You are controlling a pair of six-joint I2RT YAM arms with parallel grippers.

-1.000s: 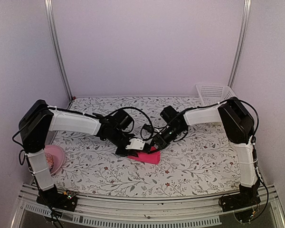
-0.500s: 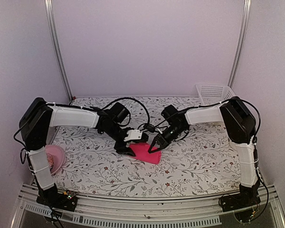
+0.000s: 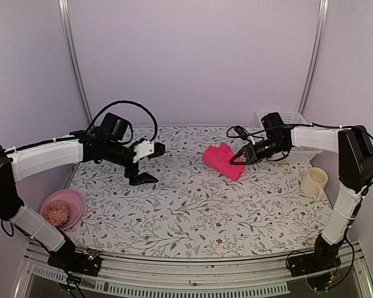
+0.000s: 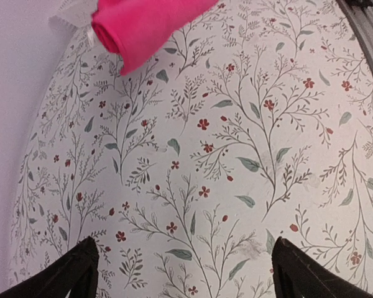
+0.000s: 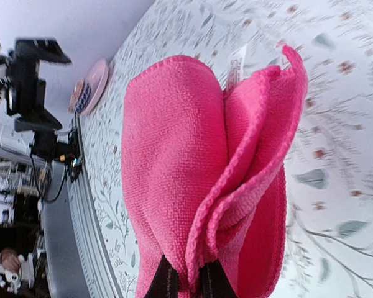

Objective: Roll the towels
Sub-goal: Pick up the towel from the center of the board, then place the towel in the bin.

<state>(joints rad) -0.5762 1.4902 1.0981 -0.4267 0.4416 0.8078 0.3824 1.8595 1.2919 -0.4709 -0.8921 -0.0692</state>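
Though unreadable, white tag on towel

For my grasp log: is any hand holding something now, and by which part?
The right hand pinches the pink towel by one end; the left hand is open and holds nothing.

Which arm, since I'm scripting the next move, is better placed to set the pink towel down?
Right, probably. The right gripper is shut on the pink towel, pinching its edge near the white basket. The left gripper hangs open and empty, well apart from the towel.
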